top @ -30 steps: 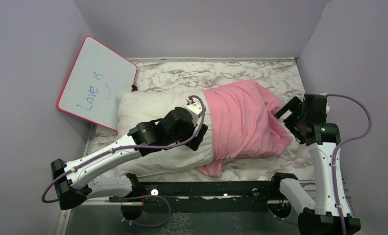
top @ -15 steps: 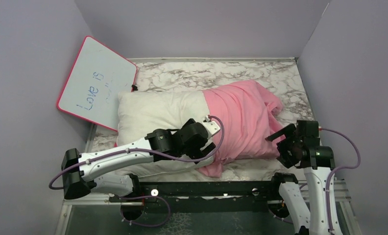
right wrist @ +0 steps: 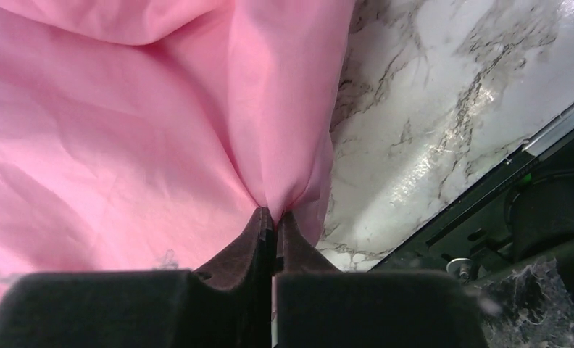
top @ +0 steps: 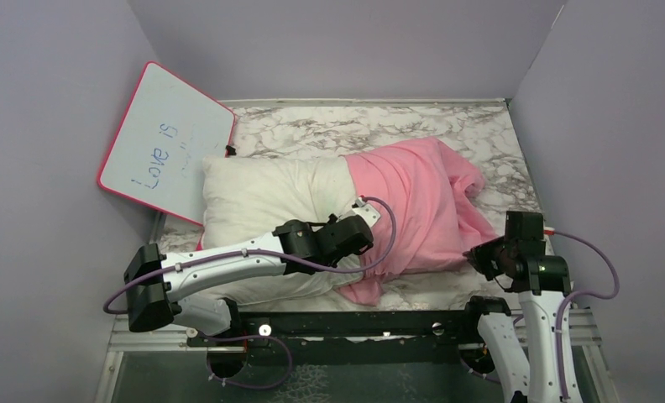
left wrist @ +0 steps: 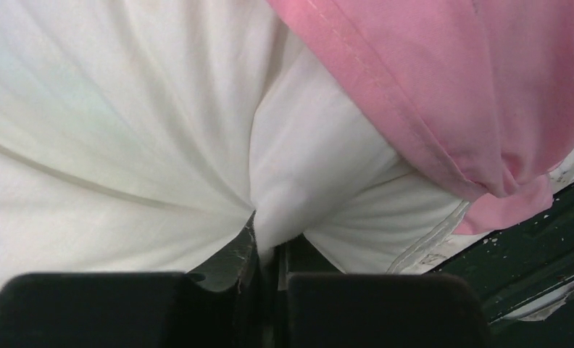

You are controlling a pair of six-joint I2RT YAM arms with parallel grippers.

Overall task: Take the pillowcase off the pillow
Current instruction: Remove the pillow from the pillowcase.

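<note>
The white pillow (top: 258, 189) lies across the marble table, its right half inside the pink pillowcase (top: 417, 201). My left gripper (top: 356, 252) sits at the pillow's near edge beside the pillowcase's open hem, shut on a pinch of white pillow fabric (left wrist: 284, 181). In the left wrist view the pink hem (left wrist: 443, 94) crosses the upper right. My right gripper (top: 480, 256) is at the pillowcase's near right corner, shut on a fold of pink cloth (right wrist: 284, 145) that bunches up between its fingers (right wrist: 251, 239).
A pink-framed whiteboard (top: 165, 143) leans against the left wall behind the pillow. Purple walls close in the left, back and right. The black rail (top: 354, 323) with the arm bases runs along the near edge. Marble tabletop (top: 497, 134) shows beyond and right of the pillowcase.
Both grippers were open and have come down toward the near edge. The left has shut on the pillow and the right has shut on the pillowcase.
</note>
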